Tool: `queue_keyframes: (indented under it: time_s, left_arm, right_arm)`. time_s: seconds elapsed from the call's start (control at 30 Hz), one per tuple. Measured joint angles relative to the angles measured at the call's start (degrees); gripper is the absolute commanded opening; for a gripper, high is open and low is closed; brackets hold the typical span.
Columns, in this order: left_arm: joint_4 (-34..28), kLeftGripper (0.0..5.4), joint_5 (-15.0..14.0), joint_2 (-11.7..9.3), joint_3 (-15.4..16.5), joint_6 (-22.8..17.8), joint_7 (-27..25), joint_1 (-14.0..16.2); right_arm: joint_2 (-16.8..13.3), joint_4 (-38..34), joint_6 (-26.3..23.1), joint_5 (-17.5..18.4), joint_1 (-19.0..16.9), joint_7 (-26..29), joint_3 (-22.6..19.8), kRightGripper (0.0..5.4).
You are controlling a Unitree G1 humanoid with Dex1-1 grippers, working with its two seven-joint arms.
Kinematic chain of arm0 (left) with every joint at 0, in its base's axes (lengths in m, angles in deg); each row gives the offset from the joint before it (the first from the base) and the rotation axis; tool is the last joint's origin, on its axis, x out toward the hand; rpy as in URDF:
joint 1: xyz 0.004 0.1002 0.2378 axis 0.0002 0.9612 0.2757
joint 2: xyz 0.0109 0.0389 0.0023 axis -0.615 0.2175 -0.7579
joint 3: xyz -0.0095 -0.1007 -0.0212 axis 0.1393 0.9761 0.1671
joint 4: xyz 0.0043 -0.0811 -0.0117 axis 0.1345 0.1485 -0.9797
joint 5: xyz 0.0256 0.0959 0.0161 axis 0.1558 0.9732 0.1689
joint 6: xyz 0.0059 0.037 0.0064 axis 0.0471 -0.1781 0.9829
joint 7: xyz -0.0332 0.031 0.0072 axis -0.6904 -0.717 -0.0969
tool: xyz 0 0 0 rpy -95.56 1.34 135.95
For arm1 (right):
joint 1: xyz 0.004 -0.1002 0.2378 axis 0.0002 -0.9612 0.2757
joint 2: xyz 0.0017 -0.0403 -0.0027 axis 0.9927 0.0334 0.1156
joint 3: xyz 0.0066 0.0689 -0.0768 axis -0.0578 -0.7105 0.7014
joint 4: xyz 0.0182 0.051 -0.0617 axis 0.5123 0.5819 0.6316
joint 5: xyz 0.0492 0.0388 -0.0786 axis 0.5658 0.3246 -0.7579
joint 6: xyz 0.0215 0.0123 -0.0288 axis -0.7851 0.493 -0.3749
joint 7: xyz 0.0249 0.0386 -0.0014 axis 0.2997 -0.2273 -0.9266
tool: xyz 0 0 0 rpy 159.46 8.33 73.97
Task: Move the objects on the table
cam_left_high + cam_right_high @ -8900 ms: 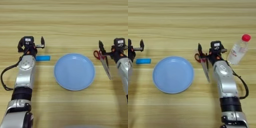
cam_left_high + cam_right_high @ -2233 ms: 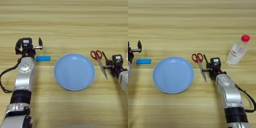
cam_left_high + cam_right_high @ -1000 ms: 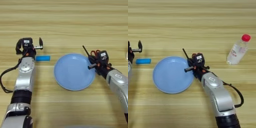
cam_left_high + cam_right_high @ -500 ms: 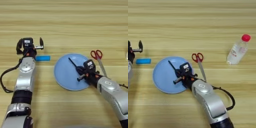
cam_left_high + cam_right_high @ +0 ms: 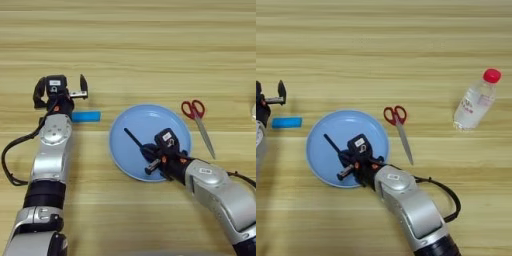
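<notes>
On table [image 5: 150, 45]: your scene, one line per thing.
Plate [image 5: 170, 125]: big round light-blue, centre, flat on the wood.
R gripper [image 5: 150, 159]: over the near half of the plate, arm coming in from near-right. You see a long, thin black stick pointing far-left across the plate [image 5: 134, 140]; the stubbier black fingers lower, toward the near rim. They are closed, holding the stick.
Stick: the long, thin black thing over the plate, held in R gripper.
Scissors [image 5: 198, 122]: red handles, silver blades, flat on the wood just right of the plate. Handles at far end, blades closed, pointing near and slightly right. Not touching plate or R gripper.
Block [image 5: 85, 117]: small flat bright blue, lying left of the plate, long side left-right. Just beside L gripper's wrist, on its right, apart from the plate.
L gripper [image 5: 60, 91]: far-left, arm running up from near-left. Fingers wide apart, one each side, holding nothing. It sits just far of the block, not on it.
Bottle [image 5: 476, 100]: clear plastic w/ red cap, far right, leaning w/ cap to far-right; well apart from scissors.
</notes>
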Motion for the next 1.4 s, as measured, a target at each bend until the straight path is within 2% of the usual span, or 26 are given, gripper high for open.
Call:
queue_keyframes:
  time_s: [0.13,0.47,0.73,1.03,1.27,1.4]
  left_arm:
    - [-0.06,5.40,0.00,0.10,-0.05,-0.21,0.01,0.00]
    - [-0.08,5.40,0.01,0.12,-0.08,-0.42,0.02,0.00]
    - [-0.09,5.40,0.02,0.14,-0.10,-0.42,0.02,0.01]
    - [-0.14,5.40,0.03,0.21,-0.28,-0.42,0.09,0.02]
    - [-0.26,5.40,0.03,0.21,-0.34,-0.43,0.10,0.06]
    - [-0.28,5.40,0.08,0.20,-0.34,-0.43,0.11,0.10]
  right_arm:
    - [-0.27,0.10,3.05,-0.97,0.13,0.02,0.10,1.59]
    - [0.06,-1.17,6.59,-1.12,0.54,0.01,-0.93,2.75]
    - [-0.34,-1.70,8.69,-2.19,1.62,-0.61,-3.50,3.55]
    - [-1.89,-1.84,10.90,-2.13,4.21,-2.57,-11.12,4.57]
    - [-2.57,1.60,11.98,-2.14,6.37,-4.39,-17.02,5.33]
    - [-3.62,4.14,12.15,-2.18,7.24,-5.63,-20.35,5.37]
